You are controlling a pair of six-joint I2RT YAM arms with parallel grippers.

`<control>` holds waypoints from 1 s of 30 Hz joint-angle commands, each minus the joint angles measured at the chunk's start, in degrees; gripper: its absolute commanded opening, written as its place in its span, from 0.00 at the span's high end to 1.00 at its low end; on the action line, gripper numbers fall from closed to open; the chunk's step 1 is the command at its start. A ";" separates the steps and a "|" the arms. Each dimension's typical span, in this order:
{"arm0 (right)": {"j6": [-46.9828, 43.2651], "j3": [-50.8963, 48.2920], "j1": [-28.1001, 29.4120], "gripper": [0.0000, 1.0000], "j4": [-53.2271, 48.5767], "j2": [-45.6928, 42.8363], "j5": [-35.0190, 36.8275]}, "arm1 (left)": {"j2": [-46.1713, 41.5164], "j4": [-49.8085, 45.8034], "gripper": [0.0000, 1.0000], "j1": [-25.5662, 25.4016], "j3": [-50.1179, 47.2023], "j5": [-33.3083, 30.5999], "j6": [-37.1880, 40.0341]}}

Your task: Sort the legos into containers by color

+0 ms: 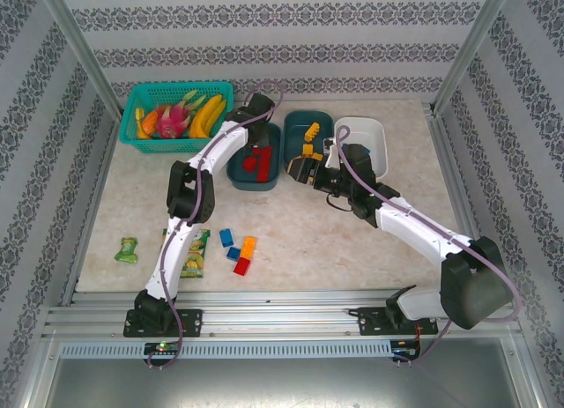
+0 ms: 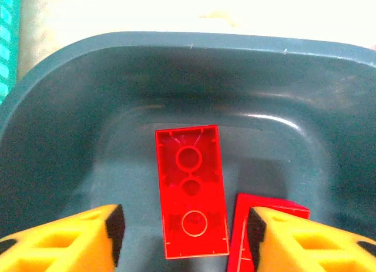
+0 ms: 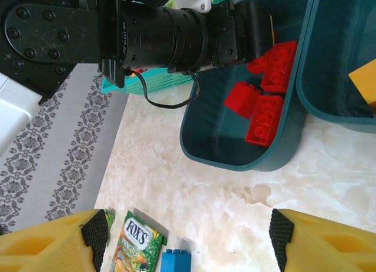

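Observation:
My left gripper (image 2: 185, 231) hangs open inside the left dark teal tub (image 1: 236, 172), its fingers either side of a red brick (image 2: 191, 190) lying underside up. A second red brick (image 2: 242, 239) sits partly behind the right finger. A few red bricks (image 3: 264, 116) lie in that tub (image 3: 235, 157). The middle teal tub (image 1: 313, 124) holds orange-yellow bricks (image 1: 310, 142). The white tub (image 1: 368, 135) stands to its right. My right gripper (image 3: 188, 239) is open and empty above bare table near the tubs' front rims. Loose on the table lie two blue bricks (image 1: 226, 238), an orange one (image 1: 248, 247) and a red one (image 1: 241, 266).
A bright teal basket (image 1: 150, 98) of fruit stands at the back left. Two green snack packets (image 1: 127, 249) (image 1: 196, 254) lie at the front left, one beside a blue brick (image 3: 176, 261). The left arm (image 3: 147, 31) reaches over the left tub. Metal frame posts edge the table.

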 commanded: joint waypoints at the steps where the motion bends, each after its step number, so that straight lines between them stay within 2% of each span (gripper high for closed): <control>1: -2.24 2.78 1.13 0.25 -1.40 0.22 -0.62 | -0.64 -2.12 0.37 0.69 1.61 0.52 0.16; 9: -8.15 5.19 2.82 0.25 -7.92 -1.42 2.33 | -12.65 -1.97 0.30 0.03 -1.36 1.01 -1.16; 13: -8.67 5.34 3.85 0.26 -9.83 -2.94 4.92 | -20.84 -2.17 0.29 -0.14 -7.22 2.78 -1.56; 17: -8.10 7.53 6.44 0.26 -15.72 -3.58 10.51 | -30.83 -1.95 0.29 -0.10 -17.63 4.78 -2.70; 22: -1.82 11.43 11.61 0.28 -26.04 -0.99 17.36 | -46.02 1.27 0.26 -0.38 -36.39 11.76 -5.45; 26: 5.30 15.38 18.15 0.34 -32.37 4.24 21.10 | -59.82 2.47 0.23 -0.83 -52.39 18.29 -6.61; 30: 14.00 20.43 24.95 0.34 -38.29 11.58 23.89 | -74.28 1.54 0.18 -2.10 -65.69 23.44 -7.50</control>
